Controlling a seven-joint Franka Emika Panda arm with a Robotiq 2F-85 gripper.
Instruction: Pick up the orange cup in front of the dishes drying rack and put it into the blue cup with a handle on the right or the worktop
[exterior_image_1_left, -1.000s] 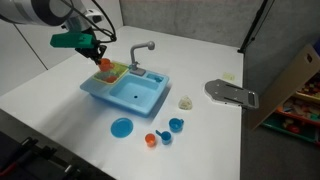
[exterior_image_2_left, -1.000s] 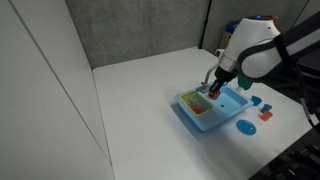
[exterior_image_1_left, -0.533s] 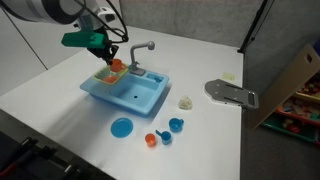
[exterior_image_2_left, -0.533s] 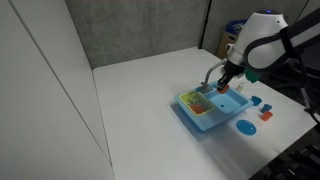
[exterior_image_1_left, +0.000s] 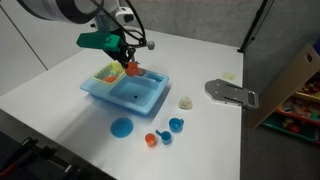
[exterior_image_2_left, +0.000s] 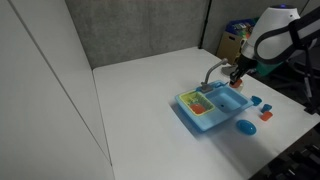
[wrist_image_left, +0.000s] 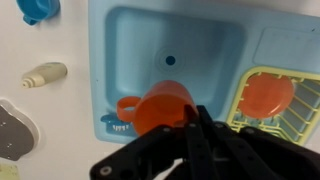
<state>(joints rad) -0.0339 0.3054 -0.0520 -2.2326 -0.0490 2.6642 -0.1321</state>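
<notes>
**Orange cup held aloft over the sink**

The orange cup (exterior_image_1_left: 132, 70) is held clear of every surface, above the light-blue toy sink (wrist_image_left: 98, 50). It hangs over the basin, just beside the yellow-green dishes drying rack (exterior_image_1_left: 104, 73). In the wrist view its side handle is seen pointing away from the rack, and a round orange dish is seen lying in the rack.

Open air is seen all round the cup. Between the sink's front wall and the blue cup with a handle (exterior_image_1_left: 175, 125) a strip of bare white tabletop (exterior_image_1_left: 60, 100) is left. A small orange piece (exterior_image_1_left: 151, 140) lies just beside the blue cup, and a flat blue plate (exterior_image_1_left: 121, 127) lies near it. A whitish lump (exterior_image_1_left: 186, 101) and a grey metal piece (exterior_image_1_left: 230, 93) lie further off toward the tabletop's side edge. The blue cup stands well inside the tabletop's edges.

A second ago the cup was held over the rack. Since then it has been carried sideways to the basin and slightly raised. The blue cup, plate and small piece are found where they were.

The hand (exterior_image_1_left: 127, 60) is set directly over the cup and is clamped on it. In the wrist view the dark fingers (wrist_image_left: 198, 128) are seen gripping the cup's wall on the side facing the rack, the cup hanging just beneath them.
</notes>
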